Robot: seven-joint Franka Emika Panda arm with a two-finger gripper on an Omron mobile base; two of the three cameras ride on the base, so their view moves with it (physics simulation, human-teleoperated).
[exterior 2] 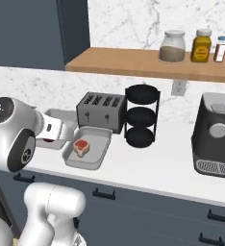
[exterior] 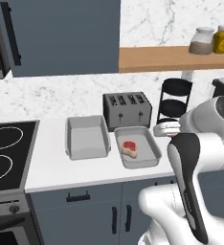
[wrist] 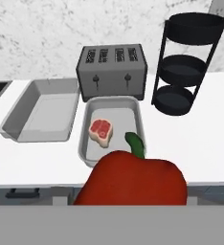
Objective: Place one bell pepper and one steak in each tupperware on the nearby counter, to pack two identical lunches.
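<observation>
Bell pepper: nearest the hand camera, low in its view, glossy red with a green stem pointing away from me. It sits right where my fingertips would rise and covers them, so I judge it is clamped in my claw.
Claw state: my fingers are hidden behind the pepper in the hand view and behind my own arm in both base views; I read the claw as gripping the pepper, jaws held apart by its width.
Counter: white top below and ahead of me, carrying both containers.
Near tupperware: directly ahead of the pepper, long axis running away from me. I hold the pepper short of its front rim because this one lacks a pepper.
Steak: lies inside the near tupperware, toward its left side, leaving the right part of the floor free for the pepper.
Second tupperware: just left of the first, nothing inside it.
Toaster: behind the two containers, against the wall.
Black tiered rack: right of the toaster.
Next step, as I judge it: advance over the near tupperware, lower, release.
</observation>
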